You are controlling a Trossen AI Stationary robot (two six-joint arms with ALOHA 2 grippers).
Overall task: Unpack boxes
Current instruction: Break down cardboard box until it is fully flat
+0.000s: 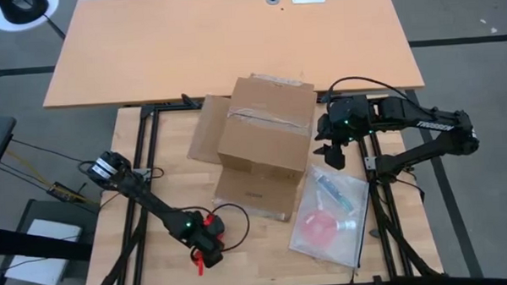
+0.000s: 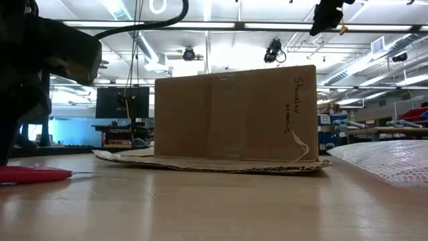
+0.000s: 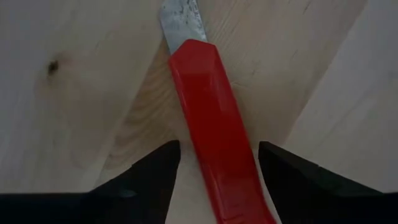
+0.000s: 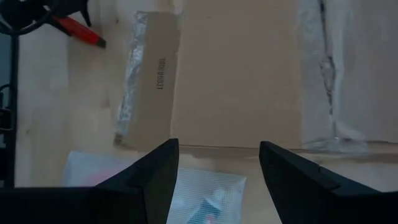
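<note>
The brown cardboard box (image 1: pixel 266 134) stands in the middle of the table, taped side up, its flaps (image 1: pixel 249 195) spread flat on the wood around it; the low view shows it too (image 2: pixel 234 114). A red box cutter (image 3: pixel 211 118) with a bare metal blade lies flat on the table near the near-left edge (image 1: pixel 198 264). My left gripper (image 3: pixel 214 152) is open and points down over it, one finger on each side of the handle, not touching. My right gripper (image 1: pixel 334 154) is open and hovers beside the box's right side (image 4: pixel 217 155).
A clear plastic bag (image 1: pixel 332 209) with pink and blue things inside lies on the table right of the box, below my right gripper. A second, larger tabletop (image 1: pixel 233 42) adjoins the far edge. Bare wood (image 1: pixel 165 162) lies left of the box.
</note>
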